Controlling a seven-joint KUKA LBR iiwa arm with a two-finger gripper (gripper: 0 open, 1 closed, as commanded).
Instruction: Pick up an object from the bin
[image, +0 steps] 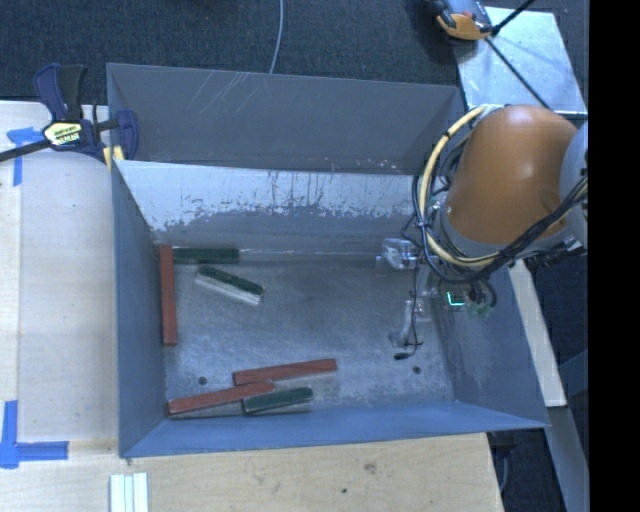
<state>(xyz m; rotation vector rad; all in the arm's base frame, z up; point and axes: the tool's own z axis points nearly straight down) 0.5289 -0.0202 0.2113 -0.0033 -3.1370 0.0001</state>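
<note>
From here I see my pincer (408, 338) over the grey floor at the right side of the bin (300, 140), touching no object, and I cannot tell whether it is spread or pressed together. Nearest to it, by the front wall, lie two reddish-brown bars and a dark green bar (277, 400). Well apart, at the left wall, sit a third reddish-brown bar (168, 295), a pale grey-green bar (230, 285) and another green bar (205, 256).

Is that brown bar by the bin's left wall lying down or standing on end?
Lying down: the brown bar stretches along the floor of the bin beside its left wall.
</note>
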